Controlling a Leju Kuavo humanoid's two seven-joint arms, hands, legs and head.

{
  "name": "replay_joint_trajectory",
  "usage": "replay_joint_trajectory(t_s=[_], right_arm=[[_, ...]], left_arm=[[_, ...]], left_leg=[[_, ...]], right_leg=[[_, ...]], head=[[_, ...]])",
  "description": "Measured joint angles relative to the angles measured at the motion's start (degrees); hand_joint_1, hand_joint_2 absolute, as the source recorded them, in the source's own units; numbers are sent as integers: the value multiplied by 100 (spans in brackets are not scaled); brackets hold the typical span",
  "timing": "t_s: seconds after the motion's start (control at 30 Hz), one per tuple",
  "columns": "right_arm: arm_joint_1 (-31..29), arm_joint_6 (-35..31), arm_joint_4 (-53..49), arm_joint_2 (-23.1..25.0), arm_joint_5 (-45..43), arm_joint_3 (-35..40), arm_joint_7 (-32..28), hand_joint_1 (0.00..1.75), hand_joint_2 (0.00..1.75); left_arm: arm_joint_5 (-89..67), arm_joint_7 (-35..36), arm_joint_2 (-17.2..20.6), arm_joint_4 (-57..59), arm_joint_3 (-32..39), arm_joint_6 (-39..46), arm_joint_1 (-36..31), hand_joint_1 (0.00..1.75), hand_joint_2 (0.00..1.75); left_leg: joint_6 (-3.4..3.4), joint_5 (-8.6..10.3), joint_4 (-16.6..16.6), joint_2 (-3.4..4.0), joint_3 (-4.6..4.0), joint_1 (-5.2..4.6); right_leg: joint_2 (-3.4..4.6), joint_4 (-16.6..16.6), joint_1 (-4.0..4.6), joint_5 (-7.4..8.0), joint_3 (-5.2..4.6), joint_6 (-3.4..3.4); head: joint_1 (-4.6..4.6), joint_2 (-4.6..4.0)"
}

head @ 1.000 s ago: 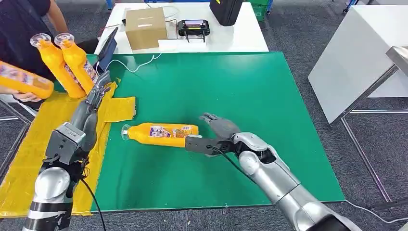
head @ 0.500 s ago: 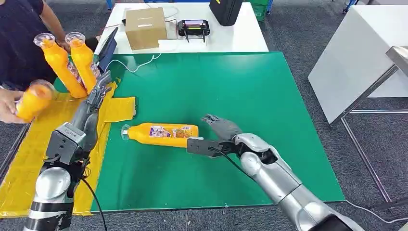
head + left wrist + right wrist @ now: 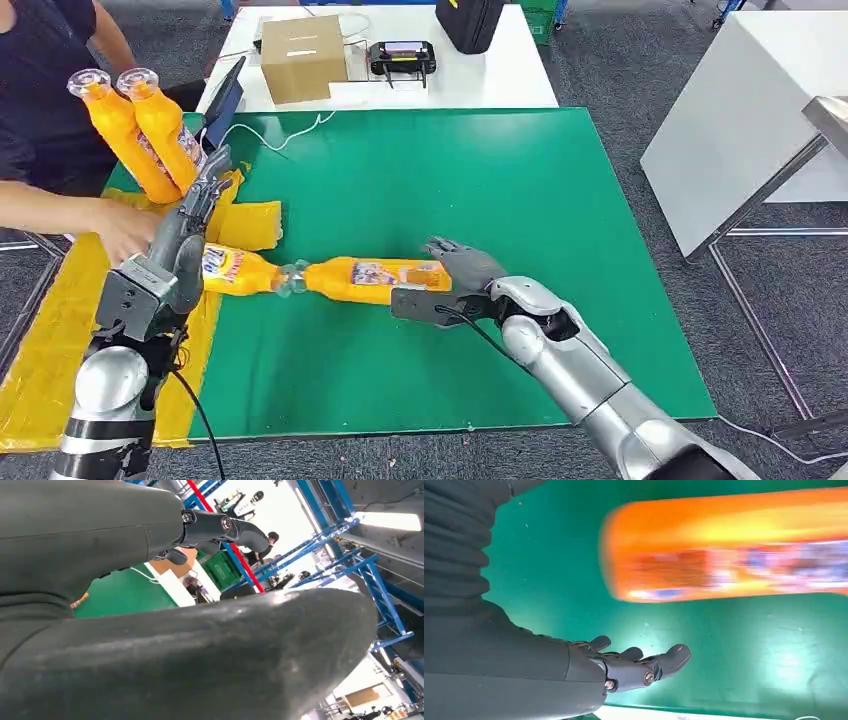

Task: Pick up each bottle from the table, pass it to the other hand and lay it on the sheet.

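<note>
Nearby, right hand: the silver arm's dark right hand [image 3: 450, 283] hovers over the green mat, fingers spread, holding nothing, just beside the base of the orange plastic bottle [image 3: 375, 279] lying on its side (blurred in the right wrist view [image 3: 734, 550]).
Left hand: the left hand [image 3: 205, 185] reaches forward over the yellow sheet's edge with nothing in it; whether its fingers are spread or pressed together I cannot tell.
Surface: a green mat [image 3: 520, 200] covers the table, with a crumpled yellow sheet [image 3: 60, 320] along its left side.
Second bottle: another orange bottle with a blue-and-yellow label [image 3: 235, 270] lies at the sheet's edge, its neck meeting the first bottle's neck.
Person: a person's hand [image 3: 125, 232] holds the base end of the second bottle, by the left arm; two more upright orange bottles [image 3: 145, 130] stand beyond it.
Far table: a white table [image 3: 500, 75] carries a brown cardboard box [image 3: 303, 57], closed, a black handheld controller [image 3: 402, 57] and a black bag [image 3: 470, 22].
Room: grey carpet floor [image 3: 620, 70], and a white cabinet [image 3: 740, 110] to the right.
</note>
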Motion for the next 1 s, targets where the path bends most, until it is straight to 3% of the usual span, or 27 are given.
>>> replay_joint_trajectory(t_s=[0.83, 0.87, 0.9, 0.93, 1.0], right_arm=[[29, 374, 461, -256, 492, 157, -50, 0, 175], [30, 440, 477, -256, 527, 177, -33, 21, 175], [28, 477, 494, -258, 564, 203, -31, 150, 175], [26, 481, 526, -262, 612, 236, -37, 169, 175], [14, 472, 640, -269, 738, 302, -142, 175, 175]], left_arm=[[162, 173, -40, 76, -4, 52, -251, 0, 0], [186, 236, -53, 76, -18, 50, -294, 0, 0], [208, 287, -64, 76, -35, 50, -340, 0, 0], [238, 297, -72, 76, -52, 50, -369, 0, 0], [269, 271, -79, 83, -92, 57, -414, 0, 0]], left_leg=[[0, 0, 1, 0, 0, 0], [0, 0, 1, 0, 1, 0], [0, 0, 1, 0, 1, 0], [0, 0, 1, 0, 2, 0], [0, -1, 1, 0, 8, 0]], right_leg=[[0, 0, 0, 0, -1, 0], [0, 0, 0, 0, 0, 0], [0, 0, 0, 0, -1, 0], [1, 0, 0, 0, 0, 0], [2, -1, 0, 0, 4, 0]], head=[[2, 0], [0, 0], [0, 0], [4, 0], [2, 0]])
